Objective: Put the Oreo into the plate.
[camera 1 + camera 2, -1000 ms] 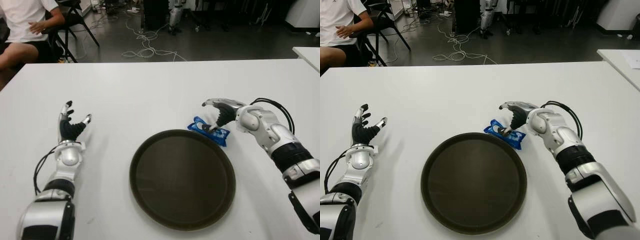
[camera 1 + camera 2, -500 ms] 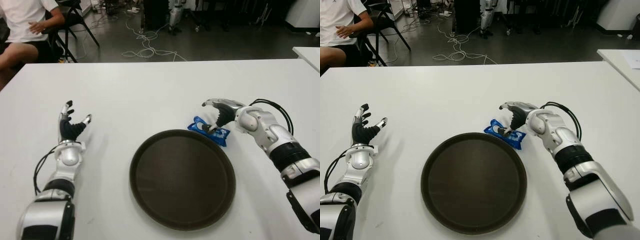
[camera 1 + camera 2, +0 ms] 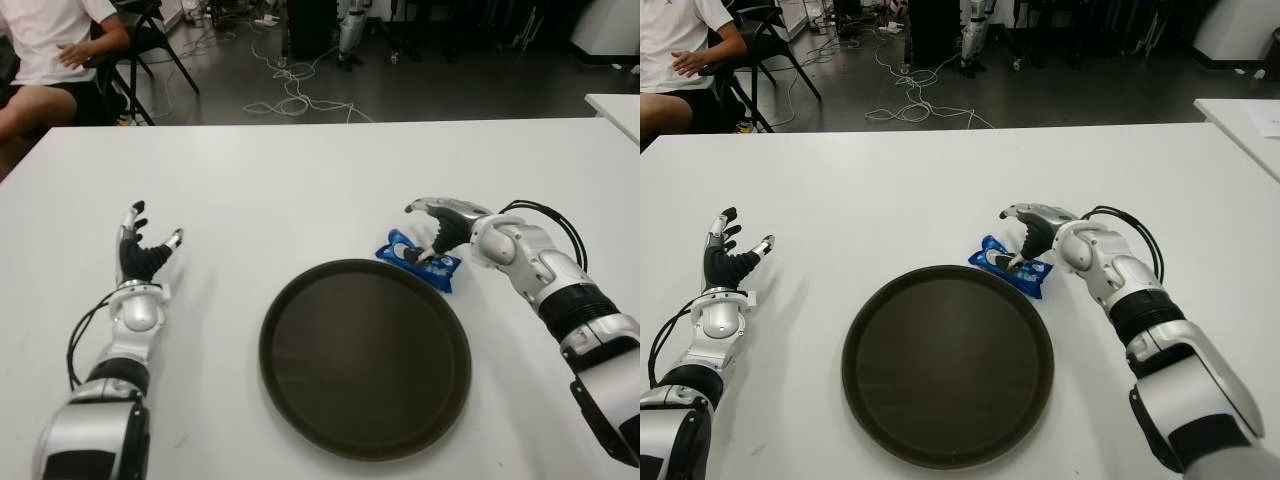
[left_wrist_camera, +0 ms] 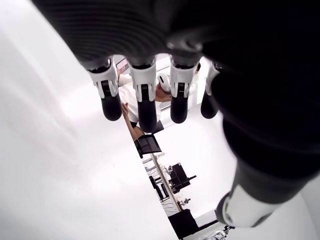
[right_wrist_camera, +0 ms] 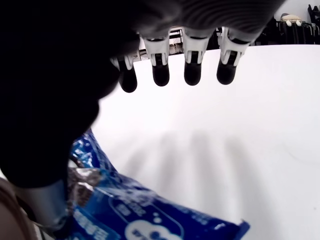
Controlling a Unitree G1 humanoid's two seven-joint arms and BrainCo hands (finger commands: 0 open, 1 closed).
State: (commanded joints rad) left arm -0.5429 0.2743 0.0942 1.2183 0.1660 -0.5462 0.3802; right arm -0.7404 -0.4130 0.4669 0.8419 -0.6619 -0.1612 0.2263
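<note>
A blue Oreo packet (image 3: 441, 268) lies flat on the white table (image 3: 300, 190), just off the far right rim of the dark round plate (image 3: 365, 357). My right hand (image 3: 421, 234) hovers over the packet with its four fingers (image 5: 192, 70) stretched out above the table and holding nothing. Its thumb tip touches the packet (image 5: 145, 215) near its middle. The hand is open. The plate holds nothing. My left hand (image 3: 141, 250) shows far to the left of the plate, fingers (image 4: 141, 100) spread, holding nothing.
A person (image 3: 45, 55) sits on a chair beyond the table's far left corner. Cables (image 3: 290, 90) lie on the floor behind the table. The corner of a second white table (image 3: 618, 108) shows at the right edge.
</note>
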